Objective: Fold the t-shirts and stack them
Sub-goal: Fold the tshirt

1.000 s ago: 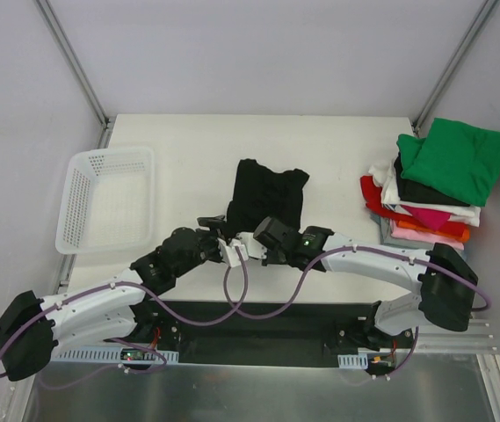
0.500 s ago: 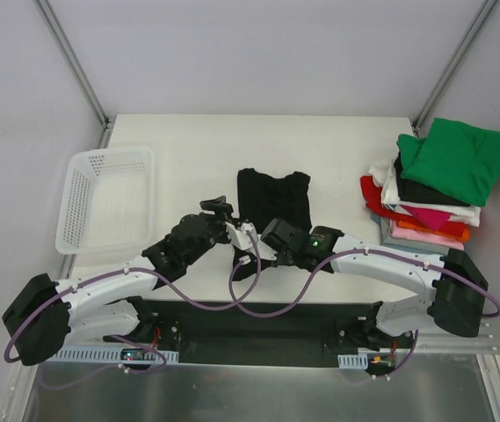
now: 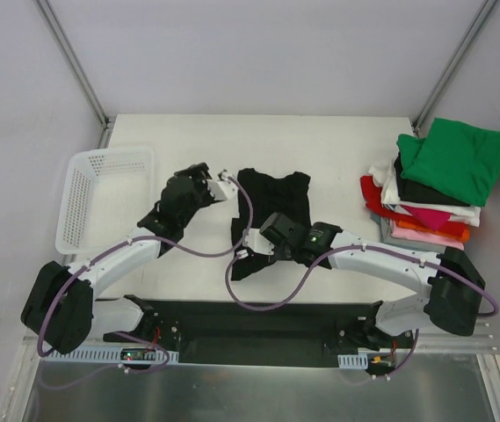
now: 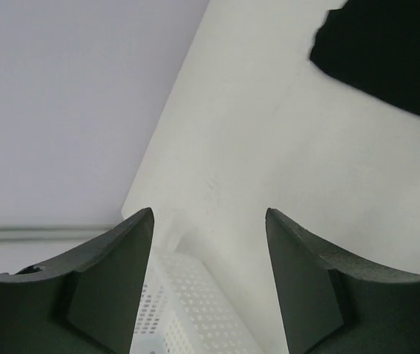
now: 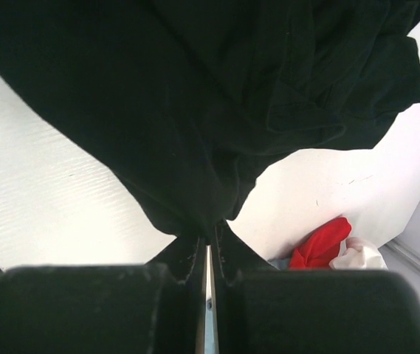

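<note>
A black t-shirt lies crumpled in the middle of the table. My right gripper is shut on its near right edge; in the right wrist view the jaws pinch a bunch of the black cloth. My left gripper is open and empty, just left of the shirt's far left corner. In the left wrist view it holds nothing, and the black shirt shows at top right. A stack of folded t-shirts with a green one on top sits at the right.
A white mesh basket stands at the table's left edge and shows between the left fingers. The red folded shirt of the stack shows beyond the right gripper. Metal frame posts rise at the back corners.
My left gripper has left the shirt's near edge and moved far and left, now open. My right gripper stays shut on the shirt; its near edge is drawn out toward the near left.
</note>
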Controlling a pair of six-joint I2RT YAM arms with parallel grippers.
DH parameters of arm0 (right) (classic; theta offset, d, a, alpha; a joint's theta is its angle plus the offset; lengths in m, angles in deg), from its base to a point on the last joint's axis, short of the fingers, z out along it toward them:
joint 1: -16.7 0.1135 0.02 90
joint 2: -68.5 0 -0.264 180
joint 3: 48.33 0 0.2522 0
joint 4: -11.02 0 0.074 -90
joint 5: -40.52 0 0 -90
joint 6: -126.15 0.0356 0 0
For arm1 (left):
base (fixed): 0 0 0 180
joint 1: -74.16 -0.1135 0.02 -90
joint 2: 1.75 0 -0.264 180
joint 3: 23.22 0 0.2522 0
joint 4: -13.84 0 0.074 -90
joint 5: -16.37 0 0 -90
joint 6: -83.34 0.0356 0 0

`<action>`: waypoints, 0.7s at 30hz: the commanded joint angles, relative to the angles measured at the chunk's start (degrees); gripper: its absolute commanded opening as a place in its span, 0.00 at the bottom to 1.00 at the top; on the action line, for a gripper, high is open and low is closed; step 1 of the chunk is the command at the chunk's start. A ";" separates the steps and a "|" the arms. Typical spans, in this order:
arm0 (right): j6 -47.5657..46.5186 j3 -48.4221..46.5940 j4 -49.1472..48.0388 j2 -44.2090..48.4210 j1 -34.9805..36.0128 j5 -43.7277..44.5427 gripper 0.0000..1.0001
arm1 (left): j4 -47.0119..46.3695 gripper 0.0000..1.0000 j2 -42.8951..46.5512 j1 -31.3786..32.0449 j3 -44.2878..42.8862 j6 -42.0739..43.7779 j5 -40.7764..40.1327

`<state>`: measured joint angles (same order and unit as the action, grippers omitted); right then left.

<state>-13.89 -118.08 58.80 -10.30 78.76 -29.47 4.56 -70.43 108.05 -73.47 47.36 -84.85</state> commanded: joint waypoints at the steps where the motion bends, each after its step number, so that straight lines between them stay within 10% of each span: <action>1: -0.76 -3.43 -1.41 -0.21 -1.77 -1.11 0.01 | 1.77 0.62 -2.58 -7.77 -7.88 -5.84 5.58; 21: -1.73 -21.61 7.81 -11.72 -15.65 -9.81 0.01 | 7.58 0.65 -13.49 -17.63 -13.70 -10.07 14.48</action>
<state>-14.85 -134.06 63.28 -20.51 65.30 -36.62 13.08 -83.20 90.61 -87.09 38.48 -72.22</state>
